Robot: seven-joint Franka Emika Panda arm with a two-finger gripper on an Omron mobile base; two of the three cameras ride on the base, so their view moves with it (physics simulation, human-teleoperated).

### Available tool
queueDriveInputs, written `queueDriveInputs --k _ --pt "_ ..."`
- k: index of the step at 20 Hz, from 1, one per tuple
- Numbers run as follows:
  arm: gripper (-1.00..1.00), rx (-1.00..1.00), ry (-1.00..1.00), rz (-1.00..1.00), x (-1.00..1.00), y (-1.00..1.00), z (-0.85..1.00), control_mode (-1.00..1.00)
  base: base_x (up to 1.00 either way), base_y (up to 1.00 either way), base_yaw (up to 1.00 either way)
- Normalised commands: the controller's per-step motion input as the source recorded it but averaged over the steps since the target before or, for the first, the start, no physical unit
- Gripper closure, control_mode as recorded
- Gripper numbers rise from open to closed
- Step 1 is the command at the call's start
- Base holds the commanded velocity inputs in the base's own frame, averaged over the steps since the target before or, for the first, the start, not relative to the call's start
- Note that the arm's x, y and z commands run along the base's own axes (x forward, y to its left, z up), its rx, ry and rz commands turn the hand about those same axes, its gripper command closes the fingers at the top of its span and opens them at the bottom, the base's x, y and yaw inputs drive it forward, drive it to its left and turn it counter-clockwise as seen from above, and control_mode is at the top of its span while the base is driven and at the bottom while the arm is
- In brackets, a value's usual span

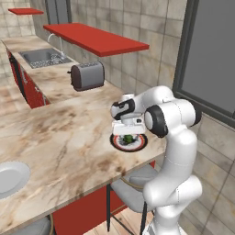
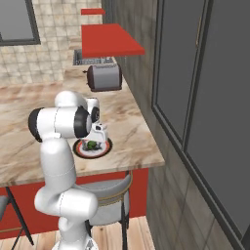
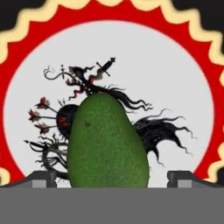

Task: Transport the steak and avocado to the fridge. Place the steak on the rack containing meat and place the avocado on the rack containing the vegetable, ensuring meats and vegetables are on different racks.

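Two fingers (image 3: 41, 178) stand apart, flanking the avocado (image 3: 107, 142) on the plate (image 3: 175, 78), clear of it.

Avocado (image 3: 107, 142): matt, finely pebbled green skin. Plate (image 3: 175, 78): smooth, glazed-looking, printed red and black. Desk (image 1: 64, 137): polished veined marble. Toaster (image 1: 87, 75), upper centre: brushed metal. Stool seat (image 1: 133, 190): grey, matt.

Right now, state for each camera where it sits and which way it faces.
Left base view: behind the arm's left, facing the counter; arm lower right.
Right base view: behind its right, same counter; arm lower left.
Hand view: on the hand, facing down at the avocado; open gripper.
Shared: avocado on the plate.
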Motion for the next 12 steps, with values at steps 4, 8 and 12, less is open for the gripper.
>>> queueDriveInputs --k 4,8,12 --pt "-1.0 0.0 0.0 0.0 0.0 0.0 -0.09 -1.0 0.0 0.0 0.0" --pt "-1.0 0.0 0.0 0.0 0.0 0.04 -0.13 -1.0 0.0 0.0 0.0" --pt "-1.0 0.0 0.0 0.0 0.0 0.09 -0.17 -1.0 0.0 0.0 0.0"
